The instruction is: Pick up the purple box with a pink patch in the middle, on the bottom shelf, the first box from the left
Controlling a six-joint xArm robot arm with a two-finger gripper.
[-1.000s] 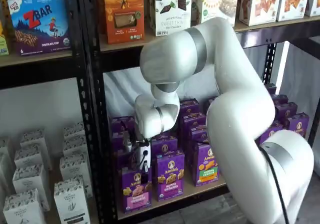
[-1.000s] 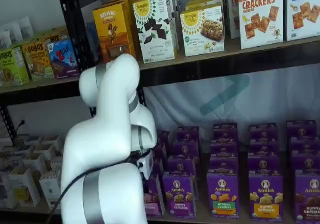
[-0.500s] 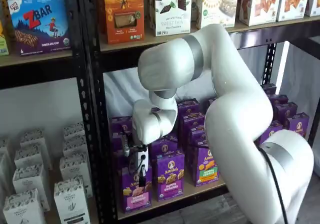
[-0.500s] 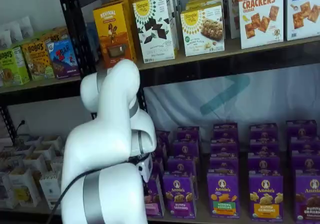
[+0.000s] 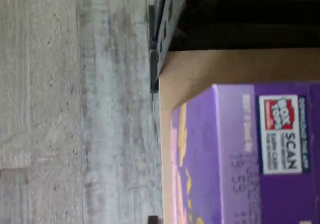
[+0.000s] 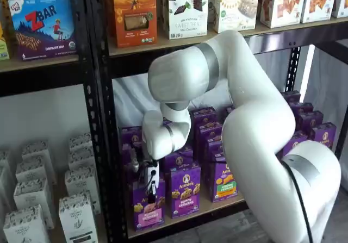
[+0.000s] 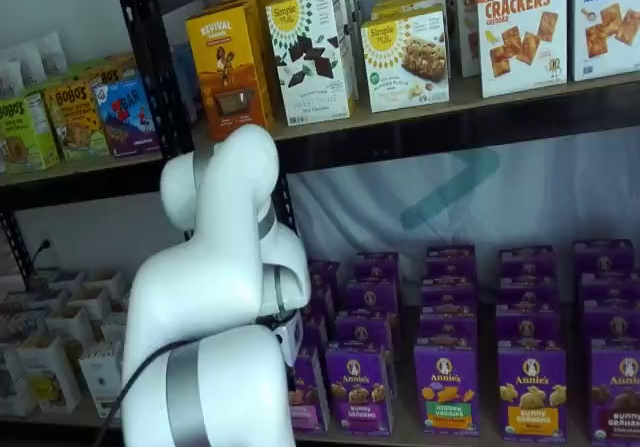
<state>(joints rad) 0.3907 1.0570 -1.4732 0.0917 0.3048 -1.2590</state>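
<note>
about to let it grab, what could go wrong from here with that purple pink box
The claw hangs right at the front face of the purple box with the pink patch, so it may push the box back or tip it instead of gripping. The neighbouring purple box stands close beside it, so a finger might clip it. The claw is partly open.

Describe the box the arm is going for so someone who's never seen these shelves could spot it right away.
Look at the bottom shelf of the black rack, filled with purple Annie's boxes. At the front row's end nearest the black upright post stands the purple box, directly below the end effector. Its front patch is pink, unlike the purple-fronted neighbour beside it.
</note>
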